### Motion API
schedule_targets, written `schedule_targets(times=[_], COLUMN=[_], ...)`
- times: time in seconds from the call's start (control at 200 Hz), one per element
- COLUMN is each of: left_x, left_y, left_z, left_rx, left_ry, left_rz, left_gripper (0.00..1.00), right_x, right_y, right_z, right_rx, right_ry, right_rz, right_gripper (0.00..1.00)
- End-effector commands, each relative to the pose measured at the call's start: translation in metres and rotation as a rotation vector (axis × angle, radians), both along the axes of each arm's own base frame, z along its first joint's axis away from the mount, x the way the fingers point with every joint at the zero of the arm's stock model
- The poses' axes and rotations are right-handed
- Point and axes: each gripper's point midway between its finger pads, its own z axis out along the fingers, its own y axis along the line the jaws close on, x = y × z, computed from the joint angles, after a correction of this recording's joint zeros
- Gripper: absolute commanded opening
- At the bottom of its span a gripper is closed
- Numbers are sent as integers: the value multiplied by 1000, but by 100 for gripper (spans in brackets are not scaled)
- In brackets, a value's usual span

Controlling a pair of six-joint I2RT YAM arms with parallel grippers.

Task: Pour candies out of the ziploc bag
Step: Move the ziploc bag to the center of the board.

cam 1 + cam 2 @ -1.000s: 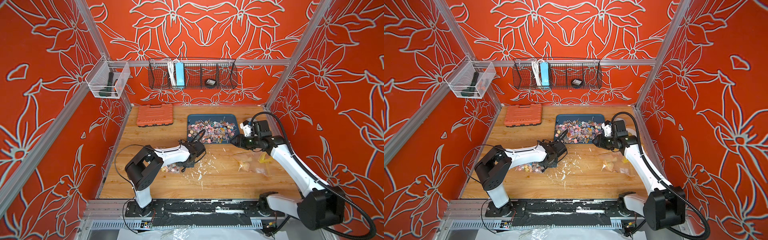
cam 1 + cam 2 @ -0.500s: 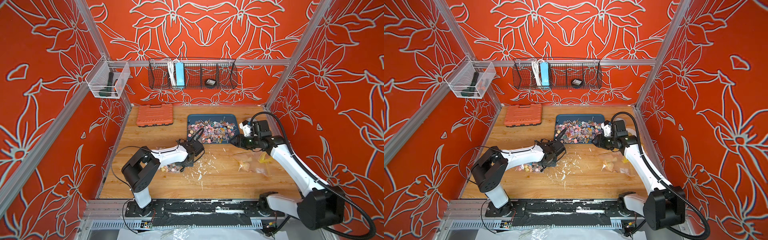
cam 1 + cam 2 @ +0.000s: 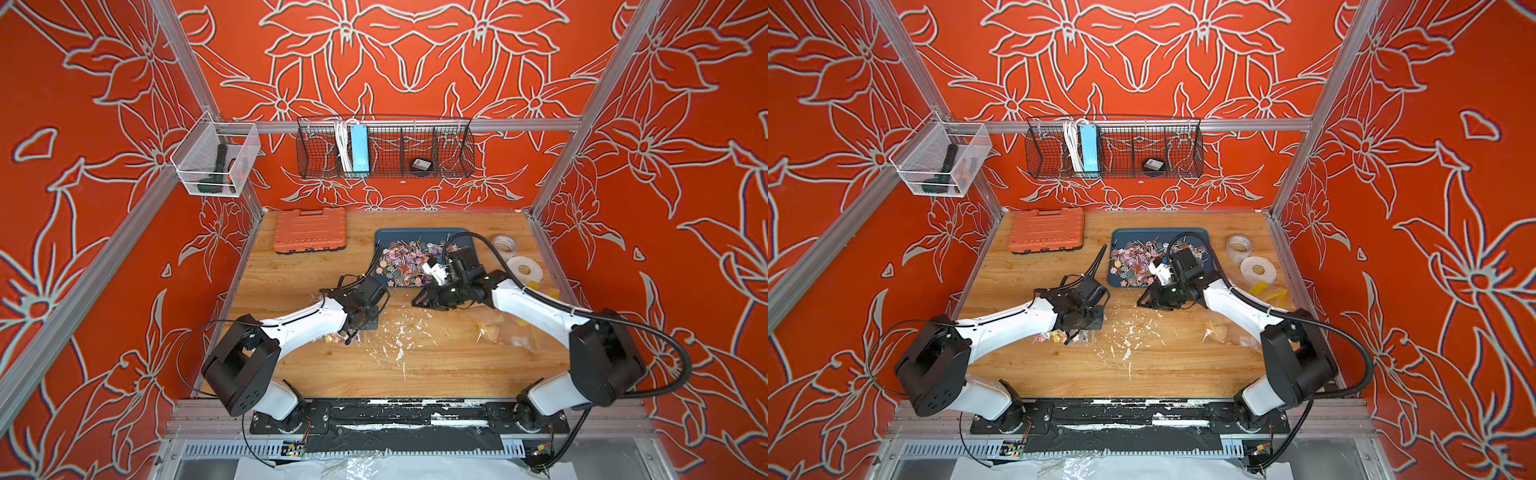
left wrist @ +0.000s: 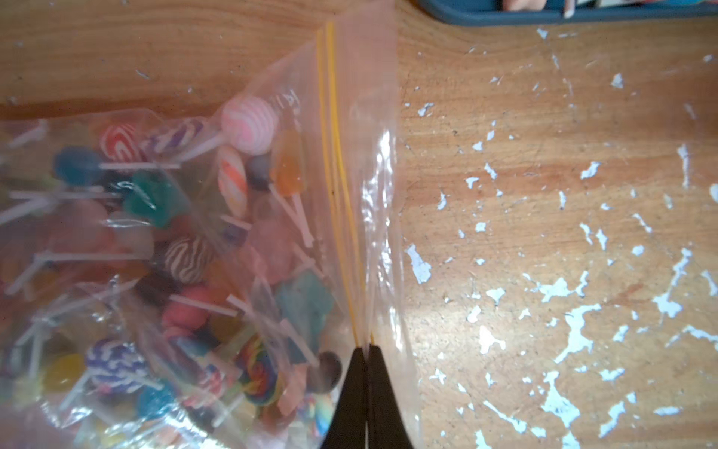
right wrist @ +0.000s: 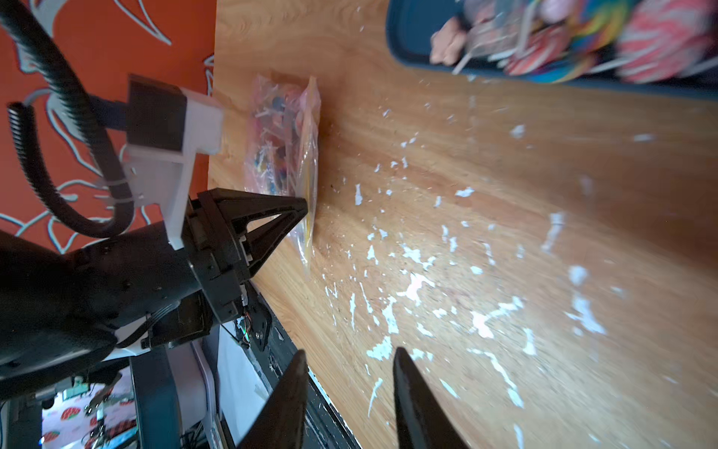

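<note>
1. Surface [image 3: 415, 374]: a wooden top, flecked with white scraps about its centre. Clock directions are read from that centre in both top views, with 12 o'clock at the back wall.
2. Ziploc bag [image 4: 295, 97]: clear plastic, lying flat on the surface at about 8 o'clock. Its yellow zip strip is turned toward 3 o'clock. Whether the zip is sealed cannot be told.
3. Candies [image 4: 186, 256]: small lollipops on thin white sticks, striped, swirled and plain. They are packed inside the bag on the 9 o'clock side of the zip strip.
4. Left fingers [image 4: 359, 377]: pressed fully together, with no gap between the tips. They pinch the bag's rim partway along the yellow zip strip. The right wrist view shows the same pinch from the side, with the bag resting on the wood.
5. Right fingers [image 3: 420, 301]: parted partway, with nothing between them; bare wood shows through the gap in the right wrist view. They hover low near the centre, at 3 o'clock of the bag and apart from it.
6. Blue tray [image 3: 388, 241]: at 12 o'clock, it carries a heap of loose lollipops [image 3: 405, 264].
7. Other items: an orange case [image 3: 309, 230] at 11 o'clock, two tape rolls [image 3: 515, 266] at 2 o'clock, and crumpled clear plastic [image 3: 490, 330] at 4 o'clock.
</note>
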Motion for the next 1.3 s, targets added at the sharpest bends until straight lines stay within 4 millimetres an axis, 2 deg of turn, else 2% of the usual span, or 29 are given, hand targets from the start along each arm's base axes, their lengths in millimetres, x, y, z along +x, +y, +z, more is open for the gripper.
schedule_targets(times=[0.0,0.095,0.18,0.49,0.681,0.966,1.296], left_x=[6,7,7,6,4,0,-3], left_y=[-15,-18,-18,-20,-18,-17,-19], left_z=[7,7,7,13,13,14,10], left_rx=[-88,-112,-117,-138,-135,-142,-155], left_ry=[-42,-42,-41,-49,-43,-46,-33], left_rz=[-51,-65,-74,-87,-89,-90,-104], left_gripper=[0,0,0,0,0,0,0], right_x=[-6,-8,-8,-1,12,17,25], right_y=[43,66,80,107,114,118,124], right_z=[0,-10,-15,-52,-58,-65,-61], right_rx=[102,140,162,153,148,153,160], right_ry=[20,33,36,95,83,103,93], right_rz=[76,119,141,133,101,76,64], right_gripper=[36,35,35,35,34,30,27])
